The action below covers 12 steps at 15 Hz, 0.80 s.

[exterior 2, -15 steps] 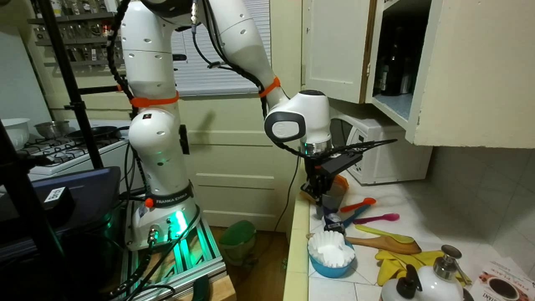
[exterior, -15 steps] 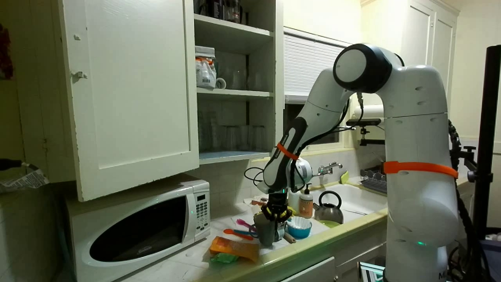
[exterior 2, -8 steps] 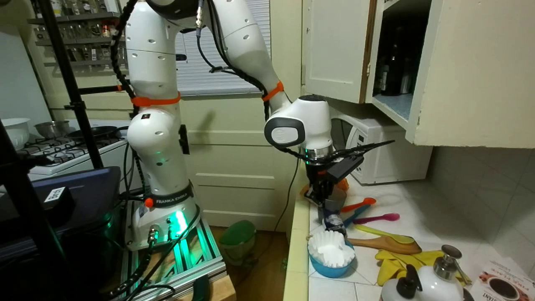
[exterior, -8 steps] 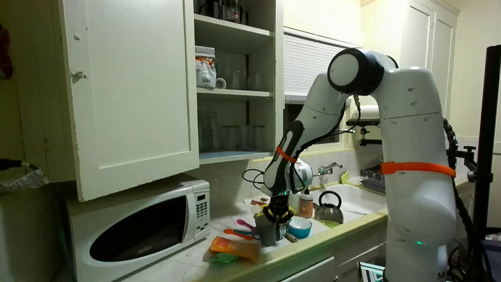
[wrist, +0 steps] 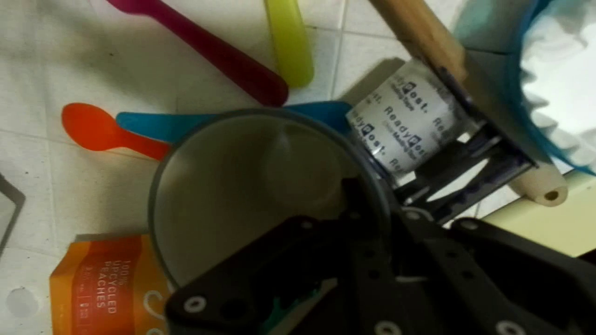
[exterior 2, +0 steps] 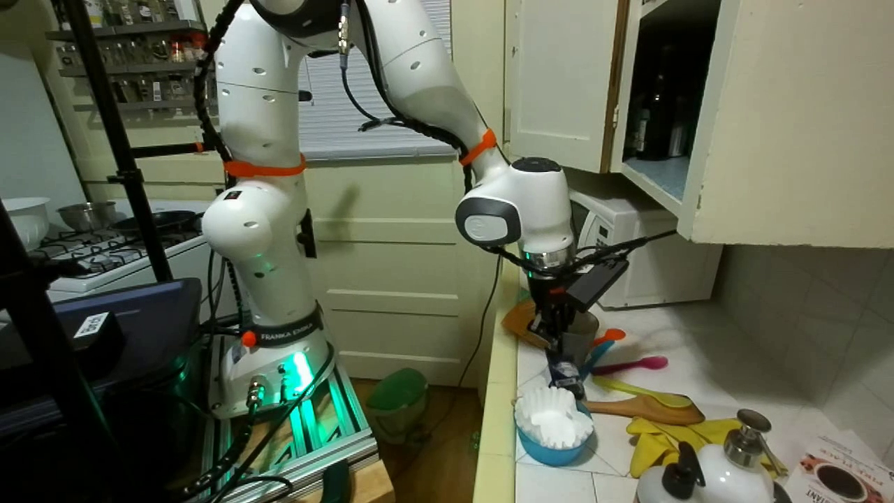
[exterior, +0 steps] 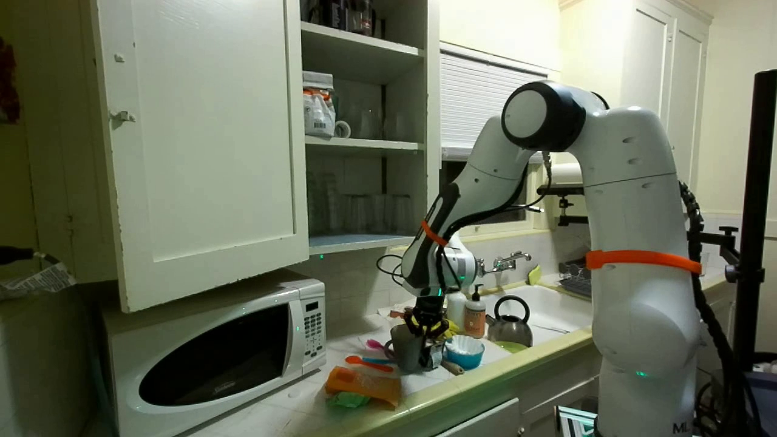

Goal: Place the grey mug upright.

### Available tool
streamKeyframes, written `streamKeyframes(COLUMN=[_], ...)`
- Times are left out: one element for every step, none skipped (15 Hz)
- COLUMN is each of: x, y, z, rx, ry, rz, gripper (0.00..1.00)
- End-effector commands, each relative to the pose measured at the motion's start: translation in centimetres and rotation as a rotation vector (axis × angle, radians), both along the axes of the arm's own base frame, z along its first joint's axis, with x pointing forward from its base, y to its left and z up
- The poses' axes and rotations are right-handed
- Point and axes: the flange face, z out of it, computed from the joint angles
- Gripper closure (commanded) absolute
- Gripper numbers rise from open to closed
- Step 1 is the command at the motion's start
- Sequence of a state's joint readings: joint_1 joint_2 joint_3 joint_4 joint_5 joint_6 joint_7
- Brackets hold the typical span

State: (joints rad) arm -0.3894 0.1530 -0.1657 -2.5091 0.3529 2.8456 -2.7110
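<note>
I have the smooth grey mug by its wall in the gripper, jaws pinched narrow, circular mouth upward; pleated white liners sit nearby.

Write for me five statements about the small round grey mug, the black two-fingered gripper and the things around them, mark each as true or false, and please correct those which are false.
1. The small round grey mug has its mouth facing up. True.
2. The round blue container is empty. False: the container holds white pleated liners.
3. The black two-fingered gripper grips the mug at its rim. True.
4. The long magenta spoon stands inside the mug. False: the spoon lies on the white tiled counter.
5. The flat orange pouch has the word "peaches" printed on it. True.
</note>
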Motion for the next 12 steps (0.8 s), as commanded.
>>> streamKeyframes(x=[1.6,2.0,2.4,2.4,2.5,2.5,2.4,2.2,2.1,1.9,1.7,1.5], y=[-0.3,-0.1,0.2,0.2,0.2,0.1,-0.1,-0.4,-0.7,-1.0,-1.2,-1.5], z=[0.6,0.6,0.5,0.0,-0.5,-0.9,-1.3,-1.6,-1.5,-1.5,-1.5,-1.4], rx=[-0.018,-0.021,-0.010,-0.009,-0.006,0.001,0.006,0.009,0.006,0.003,0.001,-0.003], ry=[-0.036,-0.040,-0.042,-0.037,-0.032,-0.029,-0.027,-0.024,-0.030,-0.032,-0.034,-0.036], rz=[0.065,0.074,0.077,0.080,0.083,0.080,0.073,0.068,0.059,0.053,0.049,0.045], gripper=[0.98,0.98,0.98,0.98,0.98,0.98,0.98,0.98,0.98,0.98,0.98,0.98])
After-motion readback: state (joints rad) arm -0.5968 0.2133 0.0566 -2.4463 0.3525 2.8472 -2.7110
